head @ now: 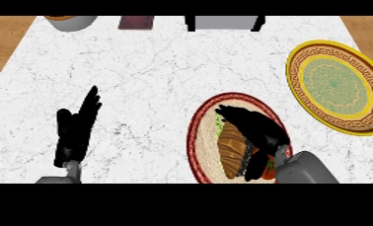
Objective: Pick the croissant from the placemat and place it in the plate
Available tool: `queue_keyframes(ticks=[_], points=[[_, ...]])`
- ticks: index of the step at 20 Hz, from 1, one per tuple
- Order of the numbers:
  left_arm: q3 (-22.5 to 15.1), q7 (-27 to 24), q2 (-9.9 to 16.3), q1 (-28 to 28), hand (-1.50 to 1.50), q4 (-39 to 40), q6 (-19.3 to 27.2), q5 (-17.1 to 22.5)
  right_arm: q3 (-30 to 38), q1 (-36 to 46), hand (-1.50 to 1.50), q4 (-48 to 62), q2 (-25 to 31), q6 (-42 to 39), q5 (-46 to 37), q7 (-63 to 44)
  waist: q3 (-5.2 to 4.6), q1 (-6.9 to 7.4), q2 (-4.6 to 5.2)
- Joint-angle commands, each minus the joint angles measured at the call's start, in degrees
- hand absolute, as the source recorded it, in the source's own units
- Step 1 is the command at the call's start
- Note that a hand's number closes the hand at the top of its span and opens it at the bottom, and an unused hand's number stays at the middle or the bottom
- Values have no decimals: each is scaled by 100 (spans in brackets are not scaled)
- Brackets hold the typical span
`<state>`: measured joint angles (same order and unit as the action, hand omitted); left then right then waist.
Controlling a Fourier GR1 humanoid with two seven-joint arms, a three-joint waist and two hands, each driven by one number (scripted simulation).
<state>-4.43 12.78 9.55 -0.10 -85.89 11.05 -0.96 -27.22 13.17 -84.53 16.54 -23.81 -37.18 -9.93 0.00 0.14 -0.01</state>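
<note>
Croissant on placemat, seemingly touched by right hand; plate apart.

Robot body: matte black left hand with slender tapered fingers on a smooth grey cylindrical forearm; identical black right hand, its rounded grey forearm adjoining.

The white marble counter holds a round placemat under the right hand and a yellow plate beyond it.
</note>
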Motion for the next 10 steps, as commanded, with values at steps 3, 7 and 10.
queue_keyframes(ticks=[3,7,10], points=[[210,671,98,-308,0,-324,-229,63,282,87,150,-14,-231,-342,-203,56,0,-5,-4],[253,253,-49,-167,0,-40,-182,-42,73,-43,150,287,-273,425,-866,817,1,-2,0],[319,29,-164,-581,0,603,-122,-191,90,95,150,710,-380,670,-1186,1115,0,-12,5]])
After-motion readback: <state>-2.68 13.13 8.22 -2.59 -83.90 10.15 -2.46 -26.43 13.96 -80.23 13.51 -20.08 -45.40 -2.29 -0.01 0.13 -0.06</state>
